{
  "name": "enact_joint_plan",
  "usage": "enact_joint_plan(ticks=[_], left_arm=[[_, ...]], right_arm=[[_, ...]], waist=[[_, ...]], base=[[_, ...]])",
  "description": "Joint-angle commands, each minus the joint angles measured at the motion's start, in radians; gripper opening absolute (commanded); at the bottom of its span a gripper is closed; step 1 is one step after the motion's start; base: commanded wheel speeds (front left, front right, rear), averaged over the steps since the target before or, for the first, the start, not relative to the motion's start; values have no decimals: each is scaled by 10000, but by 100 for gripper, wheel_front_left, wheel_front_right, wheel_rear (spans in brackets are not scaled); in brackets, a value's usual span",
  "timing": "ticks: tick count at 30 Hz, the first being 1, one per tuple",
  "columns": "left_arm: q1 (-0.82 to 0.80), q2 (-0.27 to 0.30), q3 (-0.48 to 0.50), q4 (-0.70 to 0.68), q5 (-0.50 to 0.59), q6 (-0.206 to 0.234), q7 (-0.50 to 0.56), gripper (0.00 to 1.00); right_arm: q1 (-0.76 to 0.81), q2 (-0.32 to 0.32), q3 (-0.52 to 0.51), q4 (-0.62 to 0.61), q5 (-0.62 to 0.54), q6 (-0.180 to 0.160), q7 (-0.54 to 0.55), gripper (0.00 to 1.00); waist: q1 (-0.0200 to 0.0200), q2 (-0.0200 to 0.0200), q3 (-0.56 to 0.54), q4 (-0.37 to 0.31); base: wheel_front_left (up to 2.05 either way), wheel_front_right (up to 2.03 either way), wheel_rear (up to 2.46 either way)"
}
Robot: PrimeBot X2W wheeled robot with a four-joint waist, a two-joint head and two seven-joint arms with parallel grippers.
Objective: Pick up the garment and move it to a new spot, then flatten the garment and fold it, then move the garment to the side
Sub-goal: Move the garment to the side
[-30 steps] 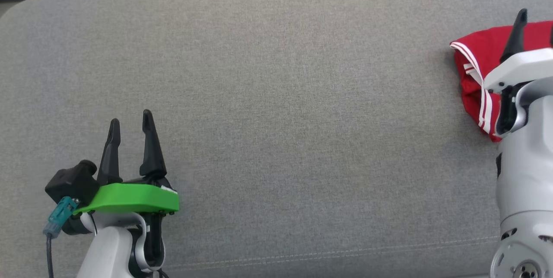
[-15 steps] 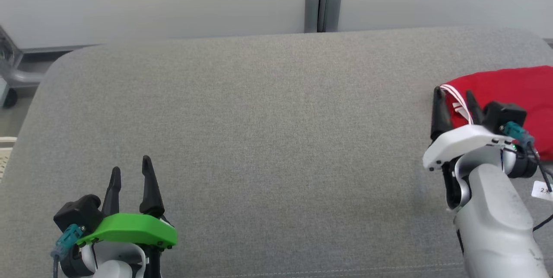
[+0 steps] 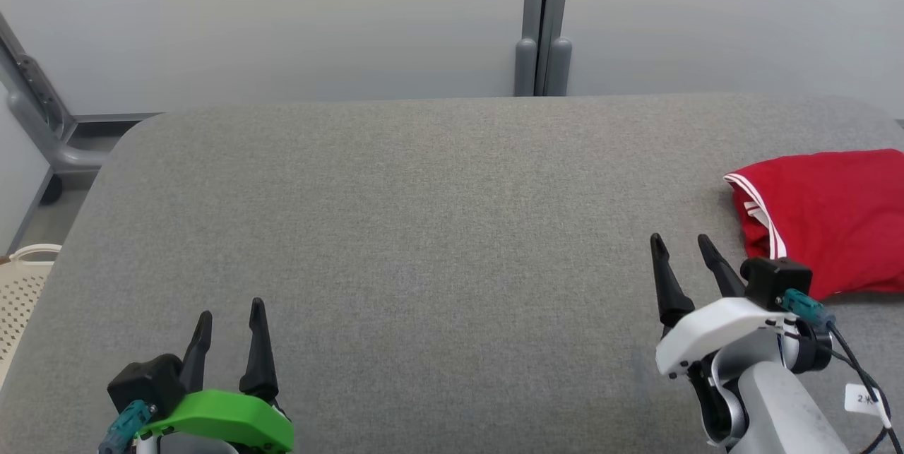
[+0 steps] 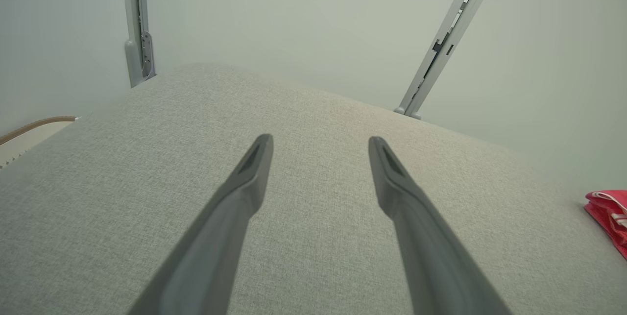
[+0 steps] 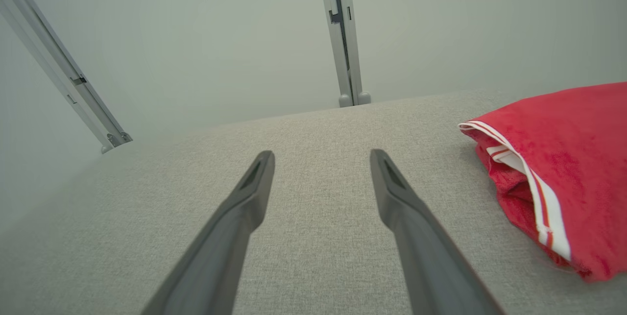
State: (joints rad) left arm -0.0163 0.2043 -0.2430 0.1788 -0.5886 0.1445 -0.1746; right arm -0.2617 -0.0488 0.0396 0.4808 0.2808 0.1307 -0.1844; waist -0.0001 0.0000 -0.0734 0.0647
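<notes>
Fingers of the right gripper (image 3: 679,239) and left gripper (image 3: 231,307) stand parted and empty over the grey woven-fabric cushion (image 3: 424,228), whose right edge bears the folded red cloth garment with white-striped trim (image 3: 826,221), just right of the right gripper, well apart from the left.

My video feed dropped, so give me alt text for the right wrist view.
A folded red garment with white stripes lies on the grey cushion to the right of the right gripper, whose two dark fingers stand open and empty. Behind is a pale wall with grey rails.
</notes>
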Motion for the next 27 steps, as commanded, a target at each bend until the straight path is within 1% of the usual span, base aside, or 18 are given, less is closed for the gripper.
enact_joint_plan(ticks=[1, 7, 12, 20, 27], left_arm=[[162, 80, 10, 17, -7, 9, -50, 100], [433, 189, 32, 89, -70, 30, -80, 100], [626, 282, 23, 64, -64, 53, -92, 100], [881, 513, -61, -29, 93, -11, -151, 100], [959, 599, -68, -134, 91, 42, -145, 100]], right_arm=[[253, -42, -4, -164, 33, -1, 34, 100], [1162, -39, -93, -1039, -102, -1, 324, 100], [1712, -41, -216, -1477, -57, -1, 477, 100], [2392, -39, -819, -1554, 158, -1, 196, 100], [2608, -36, -1063, -1581, -9, -1, 258, 100]], waist=[[1, 0, -59, 76], [1, 0, -218, 240], [1, 0, -321, 275], [1, 0, -363, 193], [1, 0, -275, -132]], base=[[0, 0, 0], [0, 0, 0], [0, 0, 0], [0, 0, 0], [0, 0, 0]])
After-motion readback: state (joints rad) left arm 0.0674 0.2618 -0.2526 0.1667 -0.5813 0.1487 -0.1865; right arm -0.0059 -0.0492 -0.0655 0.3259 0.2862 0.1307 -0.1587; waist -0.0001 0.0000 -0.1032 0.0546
